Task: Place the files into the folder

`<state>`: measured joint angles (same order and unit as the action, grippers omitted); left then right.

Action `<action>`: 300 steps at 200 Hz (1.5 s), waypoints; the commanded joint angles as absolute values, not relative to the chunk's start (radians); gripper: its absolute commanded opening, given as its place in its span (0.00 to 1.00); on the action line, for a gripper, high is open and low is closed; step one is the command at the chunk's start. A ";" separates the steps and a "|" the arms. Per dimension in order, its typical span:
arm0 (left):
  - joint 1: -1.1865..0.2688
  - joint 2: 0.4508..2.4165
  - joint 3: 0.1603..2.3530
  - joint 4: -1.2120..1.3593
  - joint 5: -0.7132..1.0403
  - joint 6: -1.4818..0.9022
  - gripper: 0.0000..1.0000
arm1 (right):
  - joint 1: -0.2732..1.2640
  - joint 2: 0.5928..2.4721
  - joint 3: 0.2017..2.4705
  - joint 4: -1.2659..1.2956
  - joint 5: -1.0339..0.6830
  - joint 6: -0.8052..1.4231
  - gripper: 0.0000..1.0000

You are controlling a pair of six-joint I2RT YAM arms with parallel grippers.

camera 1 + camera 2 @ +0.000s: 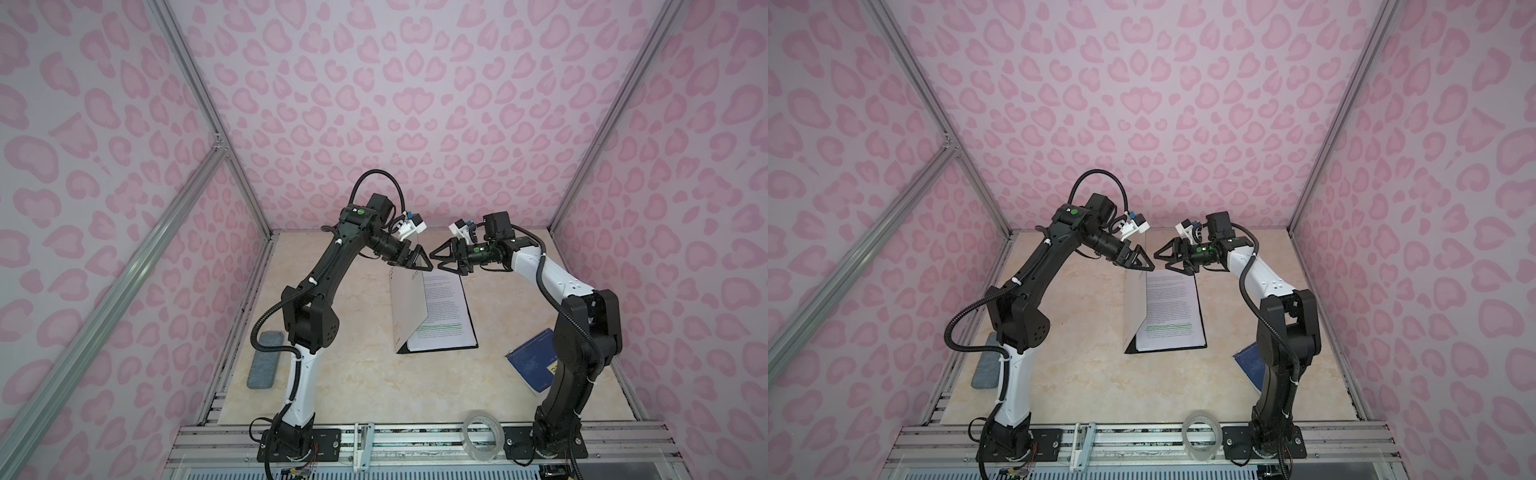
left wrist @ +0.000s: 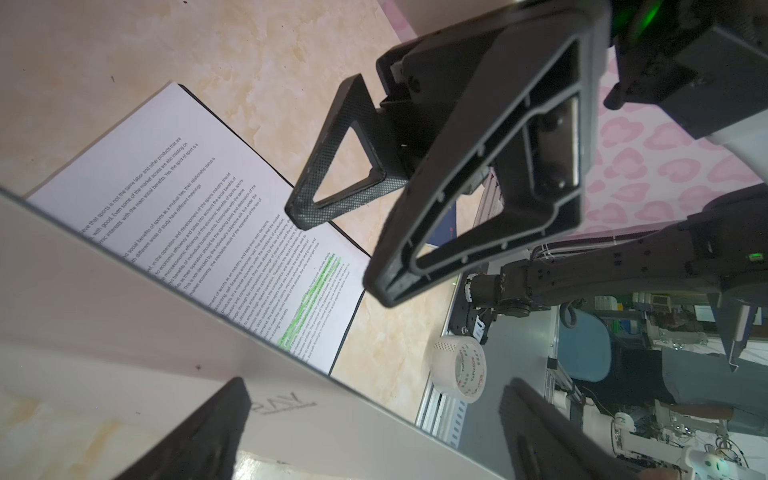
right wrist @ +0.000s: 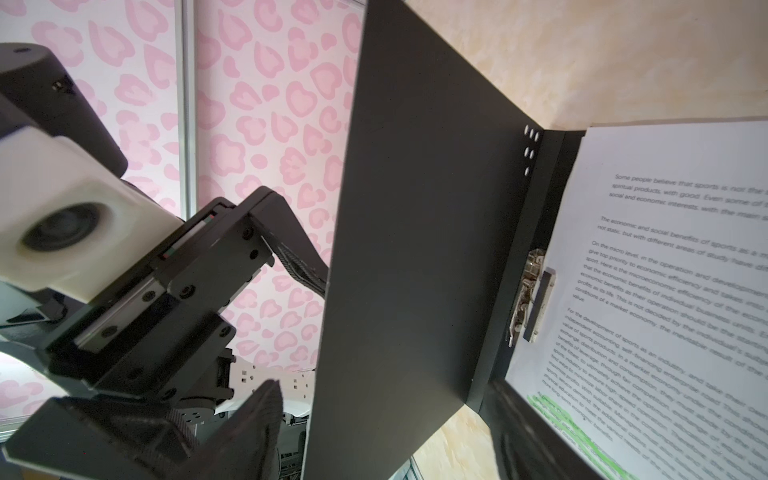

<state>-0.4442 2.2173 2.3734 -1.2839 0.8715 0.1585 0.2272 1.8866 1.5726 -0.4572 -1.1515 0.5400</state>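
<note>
Both grippers are hanging with jaws spread wide, gripping nothing. The left gripper [image 1: 422, 259] is straddling the upper free edge of the raised cover [image 3: 415, 249] of the folder [image 1: 409, 303], one of its fingers [image 2: 216, 432] lying over the grey "RAY" face and the other reaching past the edge. The right gripper [image 1: 437, 262] is facing it from the black inner side, just beside that edge. Whether any finger is actually touching the cover I cannot tell. The folder is sitting in the middle of the table [image 1: 353, 382] with its cover standing nearly upright off the spine. The files [image 1: 446, 307] are lying flat on the black back panel, and the spine clip [image 3: 525, 299] appears to be resting on their edge; only the top sheet is showing. Judging by this, only the closing of the cover is remaining. Doing it well is going to mean the right gripper clearing out from above the sheets first, then the left gripper tipping the cover rightward and lowering it slowly, since a dropped cover could be shifting loose sheets out of square.
</note>
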 commanded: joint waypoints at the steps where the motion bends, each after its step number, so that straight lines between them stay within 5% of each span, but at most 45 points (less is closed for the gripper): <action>1: -0.454 2.218 2.384 -1.266 0.846 0.125 0.98 | 0.225 1.885 1.563 -0.427 -1.167 0.549 0.80; 105: -0.469 2.134 2.414 -1.264 0.737 0.134 0.98 | 0.212 1.950 1.571 -0.553 -1.115 0.450 0.78; 181: -0.292 1.866 2.215 -1.190 0.572 0.111 0.98 | 0.207 1.965 1.597 -0.699 -1.040 0.340 0.76; 300: -0.085 1.571 1.690 -0.849 0.515 -0.008 0.98 | 0.238 1.963 1.566 -0.899 -0.566 0.239 0.73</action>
<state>-0.1135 1.6096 1.7576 -0.9550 0.4969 0.0010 0.2256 1.9560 1.5833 -0.8471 -0.7265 0.2657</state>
